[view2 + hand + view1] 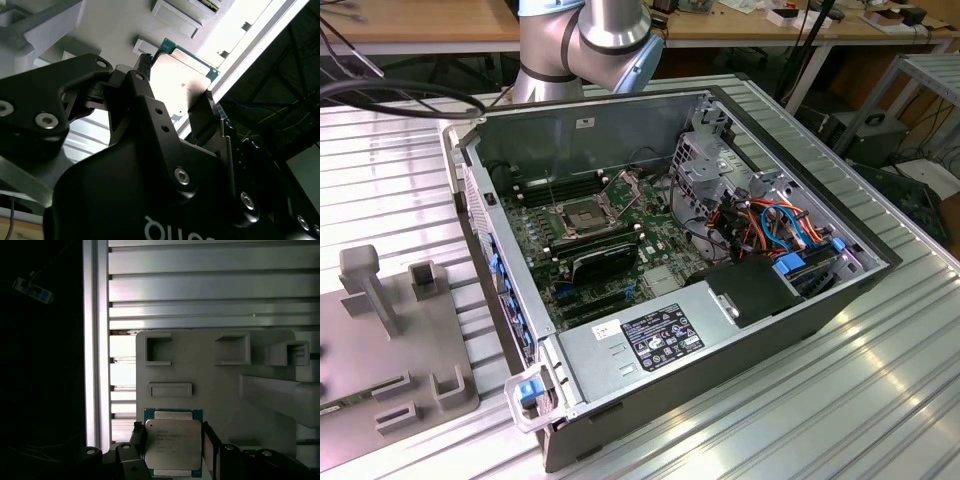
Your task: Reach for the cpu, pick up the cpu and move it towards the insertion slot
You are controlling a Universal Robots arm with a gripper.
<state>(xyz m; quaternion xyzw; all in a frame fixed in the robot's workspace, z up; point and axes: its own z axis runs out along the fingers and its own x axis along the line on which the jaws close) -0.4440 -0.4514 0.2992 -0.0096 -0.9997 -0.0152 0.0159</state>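
Fingers (209, 442) of the black, angular metal gripper (172, 429) are clamped on the cpu (173, 442), a small flat square chip with a pale silvery metal face on a green board. One finger presses each of two opposite edges. In both wrist views the chip sits squarely between them, and the second wrist view shows the gripper (178, 77) with the cpu (186, 82) catching bright light on its face. Behind the chip lies a pale grey plastic fixture (215, 385) with square open pockets and a thick post, standing on a ribbed aluminium table (200, 290). Whether the chip touches the fixture or hangs clear of it cannot be told.

In the exterior view the silver-and-blue robot arm (590, 35) stands at twelve o'clock of an open grey computer case (580, 125). On the green motherboard (535, 245) inside, the insertion slot (582, 215), a square socket with a shiny metal frame and dark centre, lies at eleven o'clock from a black rectangular heatsink-like block (605, 262).
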